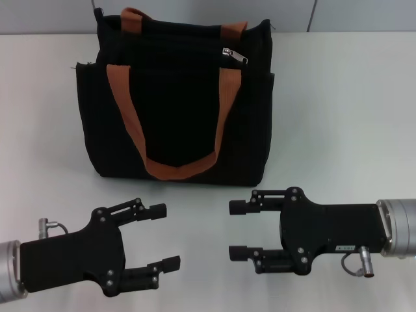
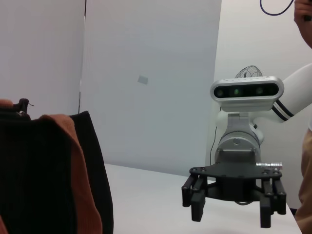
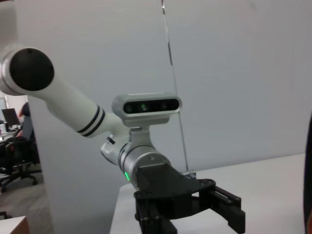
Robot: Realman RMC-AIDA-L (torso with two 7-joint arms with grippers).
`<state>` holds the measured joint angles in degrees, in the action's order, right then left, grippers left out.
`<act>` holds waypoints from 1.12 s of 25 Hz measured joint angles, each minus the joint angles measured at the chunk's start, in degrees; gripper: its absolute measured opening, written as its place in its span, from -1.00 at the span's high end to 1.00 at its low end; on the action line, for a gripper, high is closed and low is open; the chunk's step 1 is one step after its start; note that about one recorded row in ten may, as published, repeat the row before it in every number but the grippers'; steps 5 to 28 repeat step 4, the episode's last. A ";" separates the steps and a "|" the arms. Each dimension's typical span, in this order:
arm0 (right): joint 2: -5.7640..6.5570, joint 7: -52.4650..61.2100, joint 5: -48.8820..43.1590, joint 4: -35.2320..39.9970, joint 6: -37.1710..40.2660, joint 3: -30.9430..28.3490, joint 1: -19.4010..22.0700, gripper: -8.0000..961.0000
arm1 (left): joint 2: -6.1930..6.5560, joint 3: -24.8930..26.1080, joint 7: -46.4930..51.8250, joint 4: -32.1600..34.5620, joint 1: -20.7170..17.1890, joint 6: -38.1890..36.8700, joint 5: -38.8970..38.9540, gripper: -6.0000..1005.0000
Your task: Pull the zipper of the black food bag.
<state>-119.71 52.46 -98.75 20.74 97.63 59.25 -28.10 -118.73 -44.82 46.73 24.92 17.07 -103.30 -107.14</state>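
Note:
The black food bag (image 1: 179, 110) stands upright at the back middle of the white table, one orange-brown handle (image 1: 130, 117) hanging down its front. The silver zipper pull (image 1: 235, 56) lies on the zip line near the bag's upper right. My left gripper (image 1: 162, 236) is open and empty, low in front of the bag to the left. My right gripper (image 1: 235, 230) is open and empty, in front of the bag to the right. The two grippers face each other, apart. The left wrist view shows the bag's side (image 2: 48, 175) and the right gripper (image 2: 233, 207) farther off.
The white table (image 1: 344, 117) stretches to both sides of the bag and ends at a grey wall behind it. The right wrist view shows the left gripper (image 3: 195, 219) with its arm and wrist camera. A person's arm shows at the left wrist view's far edge (image 2: 304, 9).

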 joint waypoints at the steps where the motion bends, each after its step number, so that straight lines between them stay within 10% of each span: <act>1: -0.01 0.00 0.20 0.00 -0.11 -0.10 -0.02 -0.38 | -0.01 0.00 0.00 -0.14 0.16 0.06 0.00 -0.59; 28: -0.01 -0.64 1.67 0.00 0.31 -0.17 0.01 -0.38 | -0.01 0.00 -0.02 -0.40 0.59 0.34 0.00 -0.59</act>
